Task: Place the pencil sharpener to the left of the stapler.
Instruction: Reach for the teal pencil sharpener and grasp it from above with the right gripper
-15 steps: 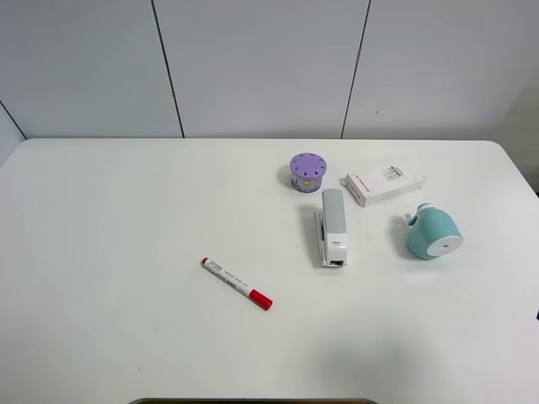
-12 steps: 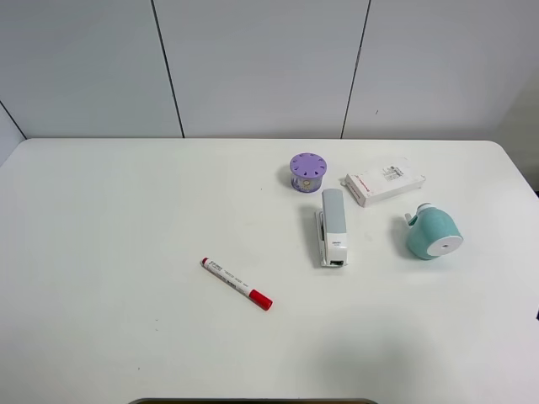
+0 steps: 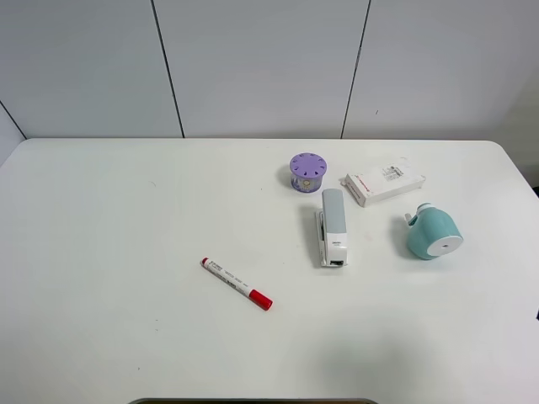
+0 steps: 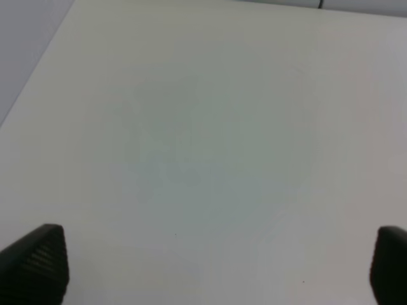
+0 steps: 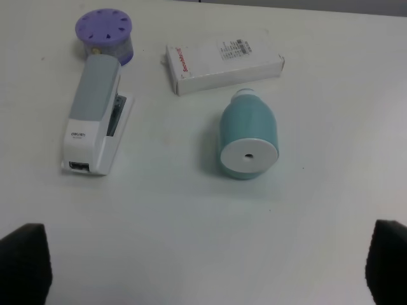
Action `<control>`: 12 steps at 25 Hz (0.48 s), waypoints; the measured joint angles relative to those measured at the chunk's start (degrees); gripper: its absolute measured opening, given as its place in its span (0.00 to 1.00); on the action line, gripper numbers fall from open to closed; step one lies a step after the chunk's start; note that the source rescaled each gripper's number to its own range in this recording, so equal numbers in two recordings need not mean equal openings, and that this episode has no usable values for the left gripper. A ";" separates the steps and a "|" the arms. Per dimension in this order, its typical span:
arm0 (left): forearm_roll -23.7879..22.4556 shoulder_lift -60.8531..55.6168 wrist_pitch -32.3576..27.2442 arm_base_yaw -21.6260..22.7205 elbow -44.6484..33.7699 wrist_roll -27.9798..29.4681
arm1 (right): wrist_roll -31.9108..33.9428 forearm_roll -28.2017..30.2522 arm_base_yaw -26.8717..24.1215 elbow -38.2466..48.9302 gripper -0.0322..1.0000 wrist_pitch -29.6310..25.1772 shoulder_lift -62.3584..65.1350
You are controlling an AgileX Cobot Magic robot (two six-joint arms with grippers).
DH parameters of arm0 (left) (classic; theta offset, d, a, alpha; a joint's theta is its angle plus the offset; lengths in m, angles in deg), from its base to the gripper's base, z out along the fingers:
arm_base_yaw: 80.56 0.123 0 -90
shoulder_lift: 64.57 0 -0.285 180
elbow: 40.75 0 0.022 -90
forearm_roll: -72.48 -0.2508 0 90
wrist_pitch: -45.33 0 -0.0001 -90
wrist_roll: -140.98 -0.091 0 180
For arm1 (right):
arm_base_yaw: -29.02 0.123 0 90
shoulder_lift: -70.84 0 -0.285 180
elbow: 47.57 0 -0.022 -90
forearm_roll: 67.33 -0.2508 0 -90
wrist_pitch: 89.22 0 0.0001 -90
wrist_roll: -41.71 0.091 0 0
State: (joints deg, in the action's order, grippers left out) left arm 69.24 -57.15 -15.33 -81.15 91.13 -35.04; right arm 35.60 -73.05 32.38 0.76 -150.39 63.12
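Pencil sharpener point(image 3: 434, 233): on its side on the bench point(image 3: 126, 219), right of the stapler point(image 3: 333, 225), apart from it.
Left tool point(image 4: 210, 267): spread wide, holding nothing.
Right tool point(image 5: 203, 264): spread wide, holding nothing.

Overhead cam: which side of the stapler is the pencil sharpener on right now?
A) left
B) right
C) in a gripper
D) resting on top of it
B: the pencil sharpener lies to the right of the stapler, apart from it and not held.
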 joint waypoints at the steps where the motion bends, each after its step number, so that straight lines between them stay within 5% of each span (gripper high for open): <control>1: 0.00 0.00 0.00 0.00 0.00 0.00 | 0.00 0.00 0.00 0.00 1.00 0.00 0.00; 12: 0.00 0.00 0.00 0.00 0.00 0.00 | 0.00 0.00 0.00 0.00 1.00 0.00 0.00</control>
State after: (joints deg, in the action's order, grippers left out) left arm 69.24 -57.15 -15.33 -81.15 91.13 -35.04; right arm 35.60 -73.05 32.38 0.76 -150.39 63.12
